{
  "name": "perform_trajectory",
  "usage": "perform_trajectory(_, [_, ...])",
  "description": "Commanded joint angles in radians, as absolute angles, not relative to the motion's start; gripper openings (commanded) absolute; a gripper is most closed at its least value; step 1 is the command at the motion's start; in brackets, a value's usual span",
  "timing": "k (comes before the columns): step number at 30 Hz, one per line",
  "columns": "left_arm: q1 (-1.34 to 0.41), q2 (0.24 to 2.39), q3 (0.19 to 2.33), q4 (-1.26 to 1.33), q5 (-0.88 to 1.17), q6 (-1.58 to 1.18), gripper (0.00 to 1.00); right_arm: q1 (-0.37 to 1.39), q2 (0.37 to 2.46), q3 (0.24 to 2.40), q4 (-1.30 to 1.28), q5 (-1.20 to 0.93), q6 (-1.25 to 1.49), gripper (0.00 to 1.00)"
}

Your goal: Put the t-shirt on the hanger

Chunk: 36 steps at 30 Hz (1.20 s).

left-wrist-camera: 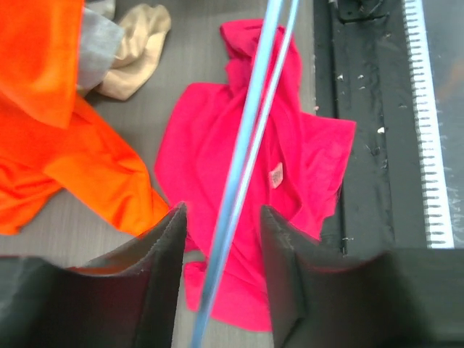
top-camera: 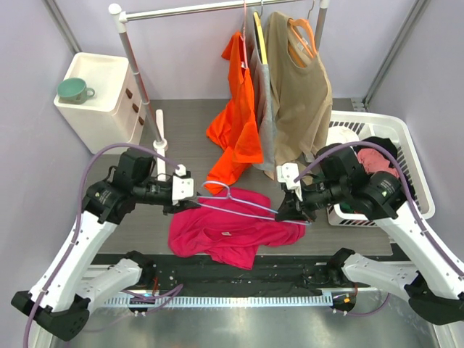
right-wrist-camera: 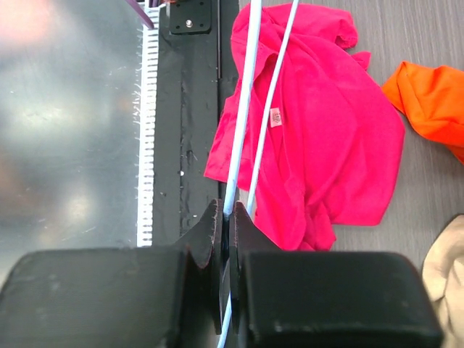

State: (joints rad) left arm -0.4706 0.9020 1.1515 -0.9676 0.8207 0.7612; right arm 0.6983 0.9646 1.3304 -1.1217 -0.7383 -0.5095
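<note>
The magenta-pink t-shirt (top-camera: 232,228) lies crumpled on the table between the arms; its white neck label shows in the left wrist view (left-wrist-camera: 276,175) and the right wrist view (right-wrist-camera: 275,117). The light-blue wire hanger (top-camera: 239,206) is held above it, stretching between both grippers. My right gripper (top-camera: 290,212) is shut on the hanger's wire (right-wrist-camera: 243,138) at its right end. My left gripper (top-camera: 190,204) is open, its fingers on either side of the hanger wire (left-wrist-camera: 243,159) without pinching it.
An orange t-shirt (top-camera: 235,123), a grey garment and a tan top (top-camera: 301,87) hang on the rack behind. A white basket (top-camera: 391,145) with dusty-pink cloth stands right. A white drawer unit (top-camera: 101,101) with a green mug stands back left. A black strip runs along the near edge.
</note>
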Motion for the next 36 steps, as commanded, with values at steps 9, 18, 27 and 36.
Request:
perform_trajectory(9, [-0.578, 0.936, 1.155, -0.862, 0.779, 0.571, 0.00, 0.759, 1.055, 1.350, -0.841, -0.608, -0.483, 0.97])
perform_trajectory(18, [-0.640, 0.985, 1.151, -0.767, 0.684, 0.439, 0.00, 0.854, 1.190, 1.454, -0.807, -0.603, -0.486, 0.57])
perform_trajectory(27, [-0.609, 0.982, 1.117, -0.897, 0.630, 0.437, 0.37, 0.862, 1.102, 1.350, -0.942, -0.477, -0.618, 0.01])
perform_trajectory(36, [-0.360, 0.966, 1.072, -1.144, 0.742, 0.733, 0.62, 0.862, 1.014, 1.197, -1.166, -0.402, -0.758, 0.01])
